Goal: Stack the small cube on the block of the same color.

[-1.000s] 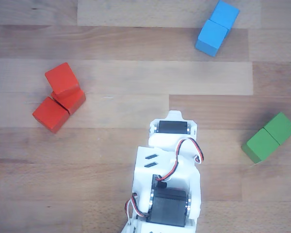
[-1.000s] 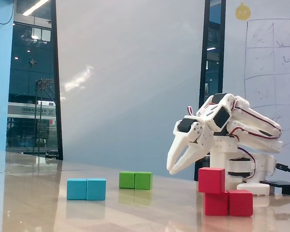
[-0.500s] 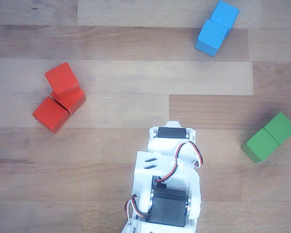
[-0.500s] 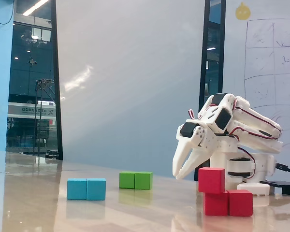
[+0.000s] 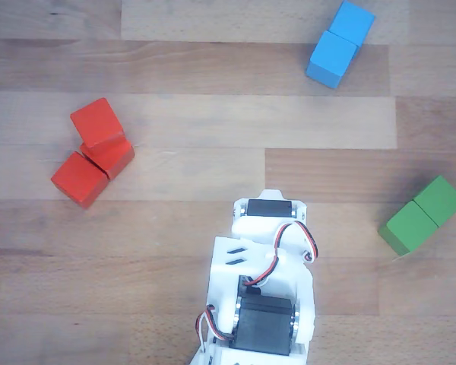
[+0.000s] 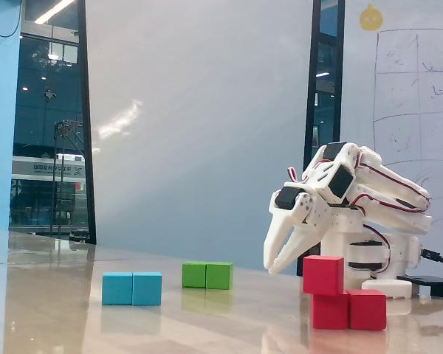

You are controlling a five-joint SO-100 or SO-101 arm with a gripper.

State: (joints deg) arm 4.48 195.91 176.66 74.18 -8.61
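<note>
We see the cube point(image 6: 323, 275) already sitting on 1 end of the block point(image 6: 348, 310), just below our empty tool point(image 6: 275, 267), whose fingers stand closed. We judge the stack skewed, so lift straight away without brushing it.

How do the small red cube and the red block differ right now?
The small cube is a single cube; the red block is twice as long, with a seam across its middle. The cube sits on top, over one end of the block; the block lies flat on the table. Both are red, plain wood.
</note>
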